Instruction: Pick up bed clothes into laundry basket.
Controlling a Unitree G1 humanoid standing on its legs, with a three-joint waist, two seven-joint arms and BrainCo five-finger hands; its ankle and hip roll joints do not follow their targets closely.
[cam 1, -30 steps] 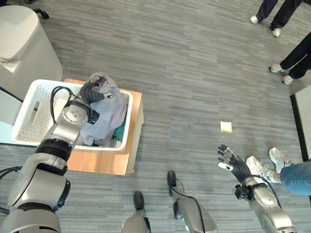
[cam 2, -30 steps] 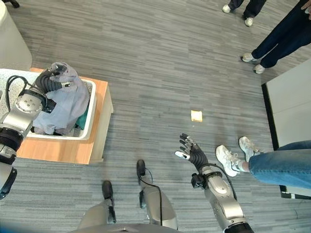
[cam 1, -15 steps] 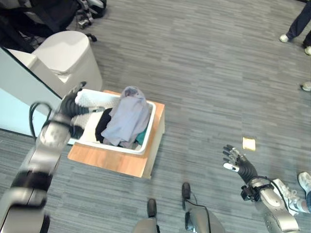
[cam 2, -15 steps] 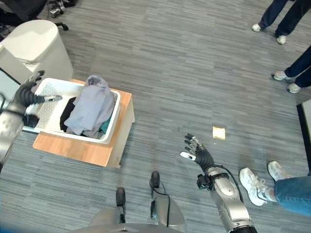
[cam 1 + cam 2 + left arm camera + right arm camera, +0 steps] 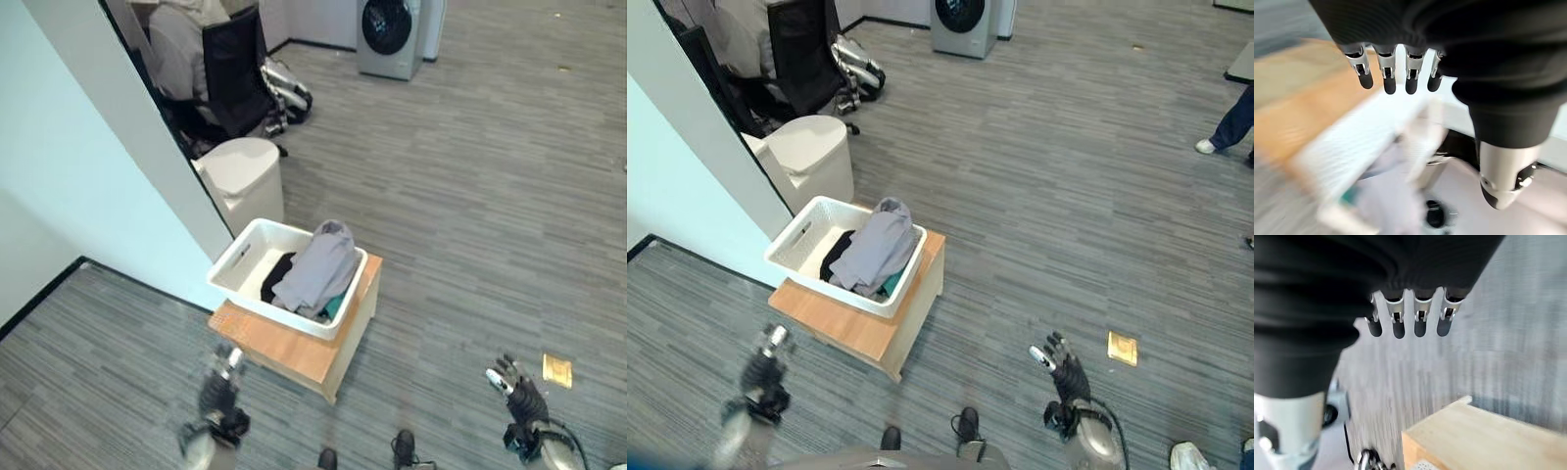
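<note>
- Bed clothes [image 5: 315, 274]: a pale grey garment lies heaped in the white laundry basket [image 5: 238, 263], draped over its far rim, with a dark piece and a bit of teal cloth under it.
- The basket sits on a low wooden stand [image 5: 294, 345], beside a white bin [image 5: 243, 180] and near a wall panel [image 5: 167, 176].
- We judge the cloth soft, light and limp. It will sag and trail when lifted, and a fold could catch on the basket rim.
- Best hold, as we read it: bunch a thick fold at the top of the heap, where the cloth stands proud of the rim. A thin edge would likely slip out.
- The basket looks like light perforated plastic, with a slot handle in its left end wall. It may slide on the smooth wood if pushed.
- Left hand [image 5: 219, 382]: low and well apart from the basket, fingers [image 5: 1389, 81] straight and released, holding nothing.
- Right hand [image 5: 1063, 370]: low over the floor, well apart from the stand, fingers [image 5: 1398, 320] extended and empty.
- A small yellow scrap [image 5: 1122, 348] lies on the grey floor near the right hand.
- Writing: we can read none on basket, cloth or bin. A washing machine [image 5: 392, 34] stands far off, its markings too small to tell.
</note>
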